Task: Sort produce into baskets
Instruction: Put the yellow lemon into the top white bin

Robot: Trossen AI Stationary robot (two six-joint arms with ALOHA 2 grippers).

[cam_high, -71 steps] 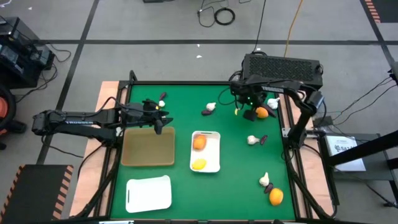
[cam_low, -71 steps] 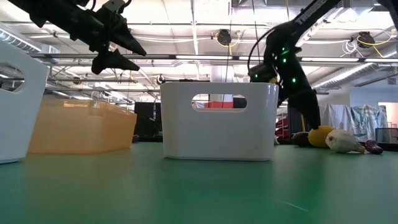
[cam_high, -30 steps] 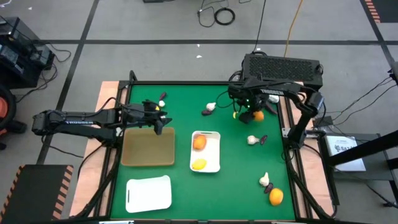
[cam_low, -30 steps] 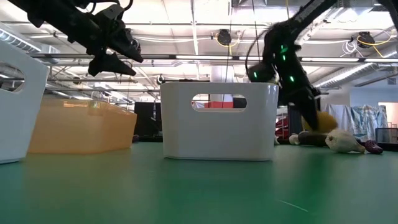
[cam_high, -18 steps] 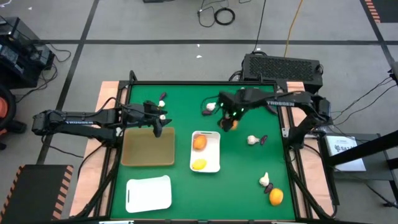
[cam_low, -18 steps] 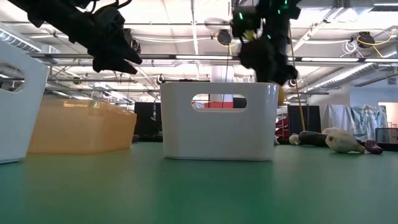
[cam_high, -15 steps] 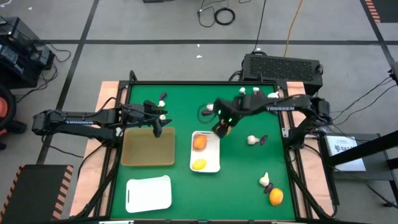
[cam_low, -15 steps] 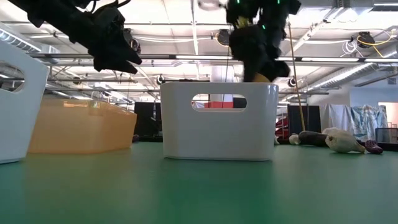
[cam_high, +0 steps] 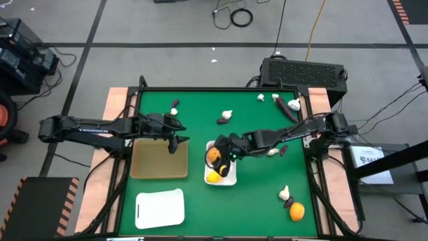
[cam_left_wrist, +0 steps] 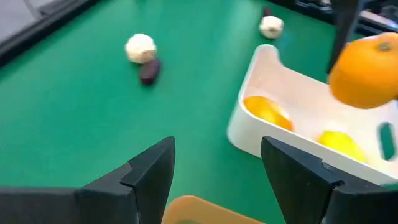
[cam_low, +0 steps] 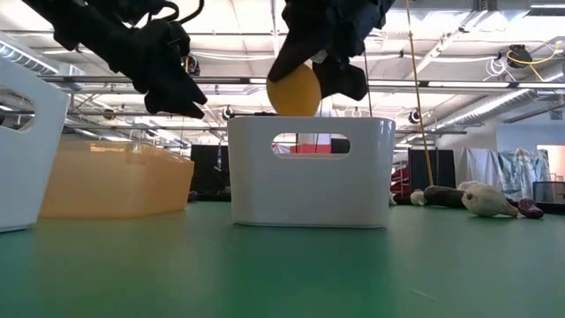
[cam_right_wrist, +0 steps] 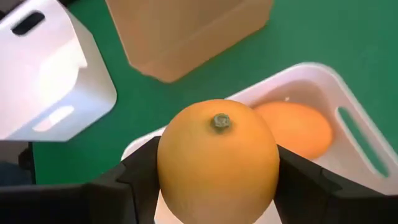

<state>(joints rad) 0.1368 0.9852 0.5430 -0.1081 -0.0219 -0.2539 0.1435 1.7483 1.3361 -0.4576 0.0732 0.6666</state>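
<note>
Fingers (cam_right_wrist: 292,171) of the right gripper (cam_right_wrist: 214,186) clench an orange (cam_right_wrist: 217,152), holding it in the air just above the middle white basket (cam_high: 232,178). In the low view the orange hangs right over the basket's rim. Two citrus fruits already lie inside this basket: another orange (cam_right_wrist: 292,129) and a yellow one (cam_left_wrist: 337,144).

The left gripper (cam_left_wrist: 214,171) waits with its fingers spread and empty over the tan basket's (cam_high: 159,159) far edge. A second white basket (cam_high: 160,207) sits nearer the front of the green desk (cam_high: 200,117).

The step in hand looks like dropping this orange with the other citrus. The next move calls for lowering slightly, then releasing so the fruit does not bounce out. Garlic (cam_high: 227,115), purple vegetables (cam_high: 293,104) and one more orange (cam_high: 296,211) are not yet sorted.
</note>
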